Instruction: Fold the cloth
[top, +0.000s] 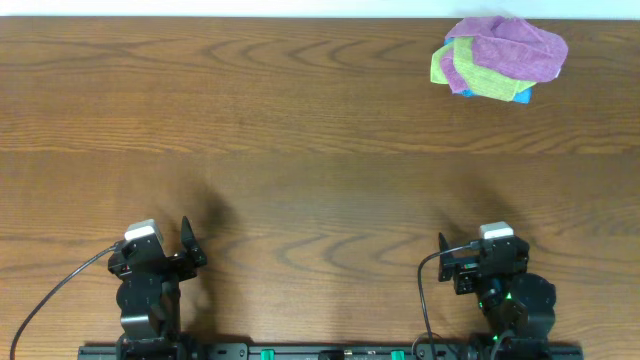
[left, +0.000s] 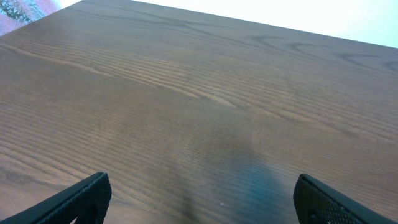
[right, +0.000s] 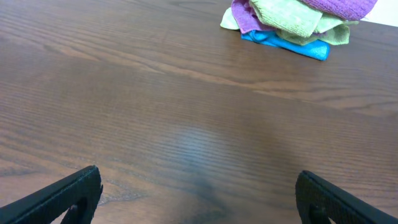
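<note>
A crumpled pile of cloths (top: 498, 58), purple on top with green and blue under it, lies at the table's far right corner. It also shows at the top of the right wrist view (right: 292, 22). My left gripper (top: 187, 242) sits near the front left edge, open and empty, its fingers spread wide over bare wood (left: 202, 202). My right gripper (top: 443, 252) sits near the front right edge, open and empty over bare wood (right: 199, 199). Both grippers are far from the cloths.
The wooden table (top: 300, 150) stretches between the grippers and the cloths. Its far edge runs along the top of the overhead view. A black rail runs along the front edge under both arm bases.
</note>
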